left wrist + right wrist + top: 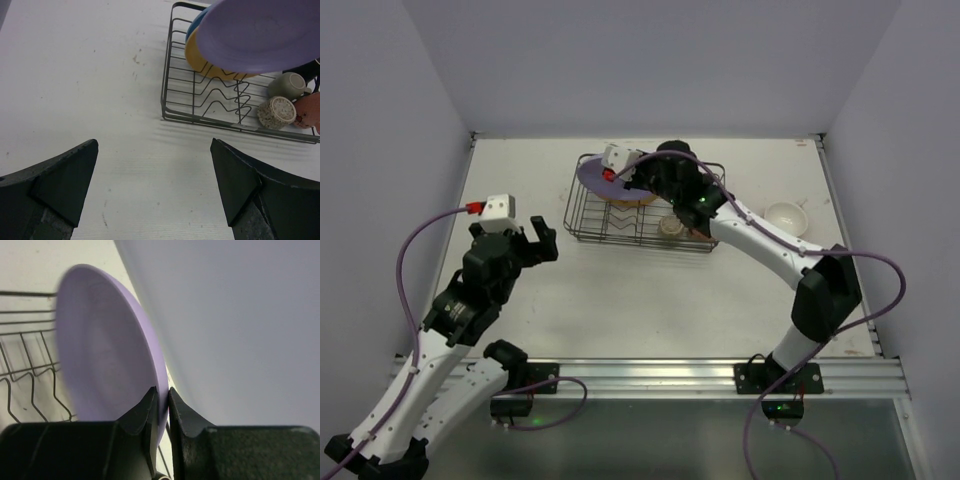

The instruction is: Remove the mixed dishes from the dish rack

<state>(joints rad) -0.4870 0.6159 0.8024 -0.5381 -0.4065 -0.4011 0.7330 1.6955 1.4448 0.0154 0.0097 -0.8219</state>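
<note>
Your right gripper (161,391) grips the round purple plate (105,350) above the black wire dish rack (163,95). Your left gripper (154,146) stands wide open, empty.

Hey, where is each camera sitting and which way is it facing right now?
Top external: above and behind the robot, looking down on the table and dish rack; both arms show.
Left wrist: on the left arm, facing the rack over the table; open left hand frames the bottom.
Right wrist: looks along the right hand, shut on the purple plate's rim.
Shared: all three see that plate.
</note>
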